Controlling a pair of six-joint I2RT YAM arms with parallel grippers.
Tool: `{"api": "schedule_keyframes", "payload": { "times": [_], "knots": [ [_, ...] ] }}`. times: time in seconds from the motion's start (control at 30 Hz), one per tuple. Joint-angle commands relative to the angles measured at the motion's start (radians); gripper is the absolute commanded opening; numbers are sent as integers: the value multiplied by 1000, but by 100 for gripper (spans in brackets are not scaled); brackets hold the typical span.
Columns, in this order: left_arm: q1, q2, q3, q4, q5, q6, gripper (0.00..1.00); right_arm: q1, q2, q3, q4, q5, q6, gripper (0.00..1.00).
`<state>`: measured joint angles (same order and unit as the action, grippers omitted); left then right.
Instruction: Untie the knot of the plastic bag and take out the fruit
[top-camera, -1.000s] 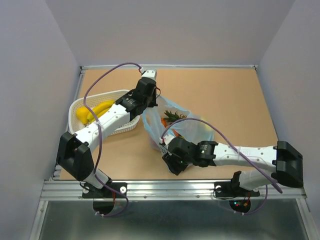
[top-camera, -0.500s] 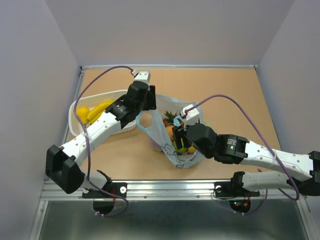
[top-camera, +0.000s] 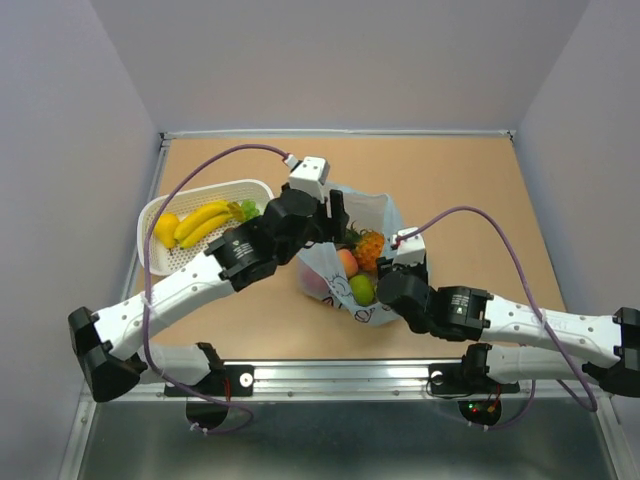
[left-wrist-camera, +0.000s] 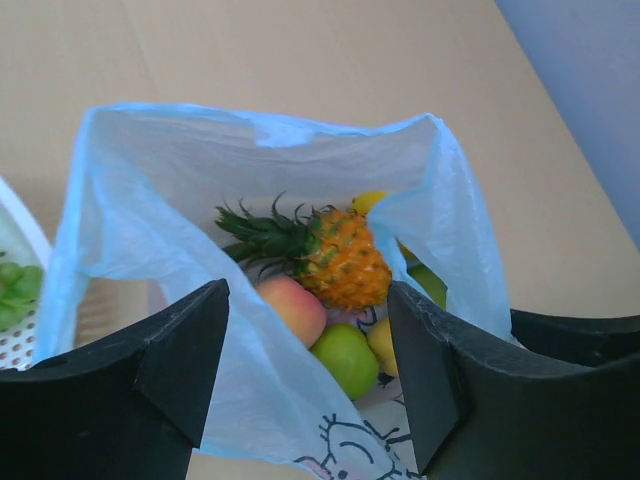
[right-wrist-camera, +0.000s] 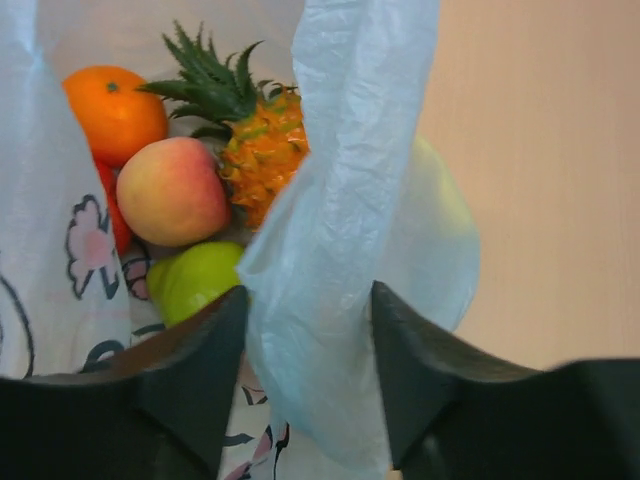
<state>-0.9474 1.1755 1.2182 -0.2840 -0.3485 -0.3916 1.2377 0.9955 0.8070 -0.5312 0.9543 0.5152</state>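
Note:
The light-blue plastic bag (top-camera: 340, 300) stands mid-table with its mouth wide open; no knot shows. Inside lies the fruit: a pineapple (left-wrist-camera: 340, 255), a pink peach (left-wrist-camera: 295, 308), a green round one (left-wrist-camera: 345, 358), an orange (right-wrist-camera: 113, 110) and something yellow (left-wrist-camera: 383, 340). My left gripper (left-wrist-camera: 305, 300) hovers open over the bag's near wall (left-wrist-camera: 190, 300), which lies loose between its fingers. My right gripper (right-wrist-camera: 308, 295) is at the bag's right side, open, its fingers on either side of a hanging fold of film (right-wrist-camera: 340, 200).
A white slotted basket (top-camera: 152, 215) stands left of the bag with bananas (top-camera: 200, 220) and green grapes (top-camera: 248, 208). The left arm lies across the basket's near right corner. Walls close the table on three sides.
The left gripper let go of the bag's handle, opened and swung right over the mouth. The right gripper came up from the bag's front to its right wall. The bag now gapes open.

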Motion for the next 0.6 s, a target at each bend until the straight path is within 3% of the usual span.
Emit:
{"api": "schedule_keyframes", "payload": {
  "times": [0.0, 0.03, 0.1, 0.13, 0.23, 0.37, 0.57],
  "knots": [
    [-39, 104, 26, 69, -53, -19, 74, -3, -18, -49, 11, 130, 120, 51],
    [-60, 121, 3, 112, -53, -21, 74, -10, -38, -67, 11, 139, 147, 42],
    [-83, 172, -25, 144, -55, -30, 72, -24, -57, -83, 11, 141, 167, 34],
    [-103, 190, -48, 150, -58, -53, 72, -43, -69, -95, 11, 144, 180, 24],
    [-131, 248, -92, 128, -75, -111, 66, -76, -83, -111, 10, 146, 187, 10],
    [-201, 240, -286, 111, -92, -249, 58, -131, -106, -120, 10, 152, 195, 1],
    [-261, 152, -538, 71, -84, -499, 46, -262, -89, -103, 10, 117, 178, 1]
  ]
}}
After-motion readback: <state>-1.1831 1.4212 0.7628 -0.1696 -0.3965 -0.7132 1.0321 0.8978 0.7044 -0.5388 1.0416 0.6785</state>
